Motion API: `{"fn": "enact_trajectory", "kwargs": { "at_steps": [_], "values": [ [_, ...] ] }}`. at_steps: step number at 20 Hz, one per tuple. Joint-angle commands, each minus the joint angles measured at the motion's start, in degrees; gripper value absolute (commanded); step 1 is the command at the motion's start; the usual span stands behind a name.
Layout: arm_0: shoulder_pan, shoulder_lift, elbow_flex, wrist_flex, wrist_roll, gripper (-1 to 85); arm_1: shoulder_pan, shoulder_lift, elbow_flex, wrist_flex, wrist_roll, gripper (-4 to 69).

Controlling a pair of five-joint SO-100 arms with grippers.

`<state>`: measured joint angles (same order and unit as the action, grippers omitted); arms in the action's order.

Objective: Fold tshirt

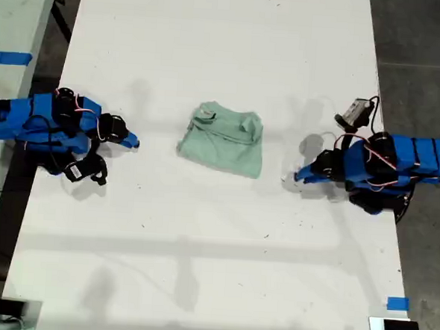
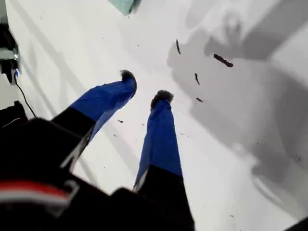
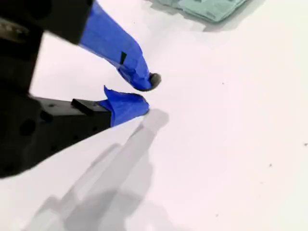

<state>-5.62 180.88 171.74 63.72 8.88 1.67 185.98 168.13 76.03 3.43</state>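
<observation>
Between my empty, slightly parted first gripper point(image 2: 143, 88) and second gripper point(image 3: 143, 95), the tshirt point(image 1: 223, 138) looks folded; keep clear of it.

Second wrist view: my second gripper point(image 3: 147, 96) sits low over the white table point(image 3: 231, 144), its blue-taped jaws slightly parted with nothing between them. A folded edge of the pale mint tshirt point(image 3: 211, 7) lies farther off on the table, well apart from the fingertips point(image 3: 153, 81).

tshirt point(image 1: 223, 144): you see pale mint green, heathered
table point(image 1: 199, 253): plain white
gripper fingers point(image 2: 161, 139): blue, dark tips
</observation>
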Motion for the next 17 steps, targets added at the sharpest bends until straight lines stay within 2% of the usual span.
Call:
{"fn": "enact_trajectory", "kwargs": {
  "at_steps": [1, 2, 4, 5, 6, 8, 17],
  "values": [
    [-3.69, 10.02, 0.97, 11.69, -1.76, 2.9, -2.02, 4.39, 2.9, -2.99, 2.72, 7.3],
    [-3.87, 9.76, 1.32, 11.51, -1.23, 3.0, -1.58, 4.22, 2.99, -3.25, 2.64, 7.6],
    [-0.62, 9.84, 0.97, 17.75, -3.6, 9.3, -2.37, 6.77, 3.43, -4.39, 3.25, 10.2],
    [0.97, 9.84, 1.23, 17.75, -3.43, 10.1, -2.29, 6.77, 3.43, -4.39, -0.62, 10.2],
    [2.46, 9.84, 1.14, 17.75, -3.52, 10.5, -2.11, 6.77, 3.43, -4.39, -10.11, 10.2],
    [4.48, 9.84, 1.14, 17.75, -3.52, 10.9, -2.02, 6.77, 3.43, -4.39, -37.44, 10.0],
    [6.77, 9.84, 1.14, 17.75, -3.6, 11.3, -2.29, 6.77, 3.34, -3.96, -38.23, 7.9]
  ]
}}
